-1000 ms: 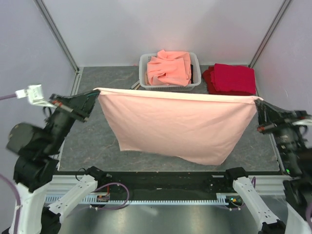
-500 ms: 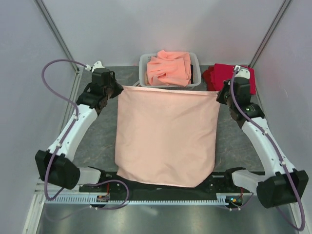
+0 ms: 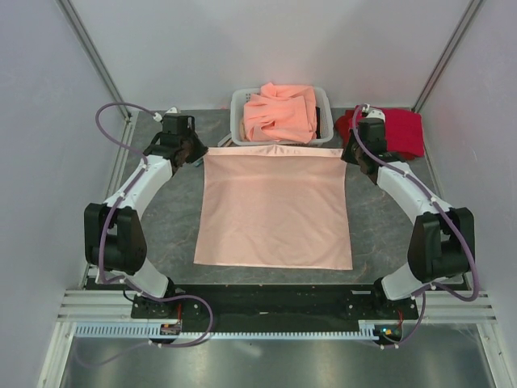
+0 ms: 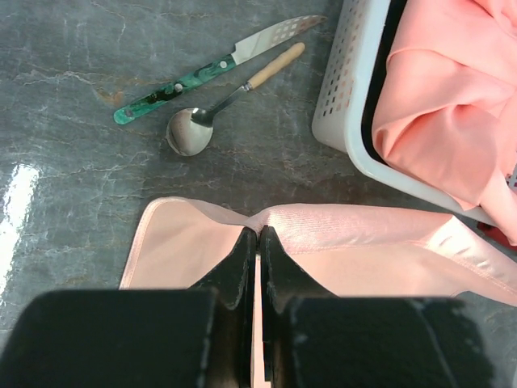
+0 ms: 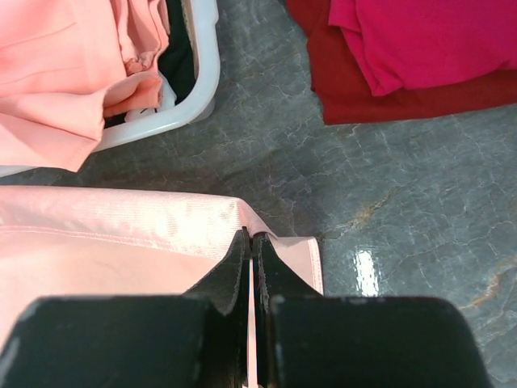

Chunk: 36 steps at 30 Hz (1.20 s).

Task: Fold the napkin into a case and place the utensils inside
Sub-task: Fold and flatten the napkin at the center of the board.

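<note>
Napkin point(image 3: 275, 212) lies spread flat on the worktop point(image 3: 161, 234) and reaches from my two end effectors back toward the near edge. Its far hem runs side to side between them. My left end effector point(image 4: 258, 234) is clamped on the far left corner, my right end effector point(image 5: 250, 237) on the far right corner. The knife point(image 4: 212, 71) and spoon point(image 4: 194, 129) lie just beyond my left one, beside the basket point(image 4: 343, 89), slanting toward it, so my left arm is nearer. I judge there is bare worktop enough to fold.
</note>
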{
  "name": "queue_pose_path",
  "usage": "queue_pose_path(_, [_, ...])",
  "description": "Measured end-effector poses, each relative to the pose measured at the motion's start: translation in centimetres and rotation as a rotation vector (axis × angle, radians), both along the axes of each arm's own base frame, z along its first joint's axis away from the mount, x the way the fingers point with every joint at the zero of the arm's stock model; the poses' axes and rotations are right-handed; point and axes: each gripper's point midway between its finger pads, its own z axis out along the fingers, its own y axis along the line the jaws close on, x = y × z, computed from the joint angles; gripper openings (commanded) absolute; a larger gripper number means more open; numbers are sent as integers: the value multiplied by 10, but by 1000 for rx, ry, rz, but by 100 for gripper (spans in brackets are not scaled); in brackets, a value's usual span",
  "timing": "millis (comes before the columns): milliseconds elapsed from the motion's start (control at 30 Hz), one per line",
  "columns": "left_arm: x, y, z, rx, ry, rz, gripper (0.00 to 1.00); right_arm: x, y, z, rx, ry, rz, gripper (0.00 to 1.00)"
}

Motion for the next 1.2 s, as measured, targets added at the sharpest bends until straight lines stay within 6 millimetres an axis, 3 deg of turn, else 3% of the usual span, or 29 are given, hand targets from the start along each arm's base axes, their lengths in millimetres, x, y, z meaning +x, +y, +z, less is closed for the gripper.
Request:
queue_pose_path(133, [-1, 0, 0, -18, 4, -10, 2, 1, 5, 3, 19, 0, 22, 0])
queue_pose_path(233, [-9, -3, 1, -32, 25, -28, 2, -12, 8, 6, 43, 26, 35, 0])
queue_pose_path(300, [-21, -5, 0, -46, 50, -48, 2, -25, 10, 13, 62, 42, 40, 0])
queue_pose_path(433, [-63, -6, -3, -65, 121, -83, 2, -64, 12, 22, 111, 55, 59, 0])
queue_pose_path(567, [-112, -1, -10, -68, 195, -91, 2, -117, 15, 3, 158, 136, 88, 0])
queue_pose_path(833, [-181, 12, -36, -54, 335, -65, 2, -191, 19, -45, 209, 317, 128, 0])
queue_pose_path(1000, [-222, 25, -77, -43, 504, 33, 2, -218, 19, -65, 229, 406, 113, 0])
queue_pose_path(1200, [-238, 30, -88, -45, 577, 94, 2, -229, 16, -74, 250, 461, 51, 0])
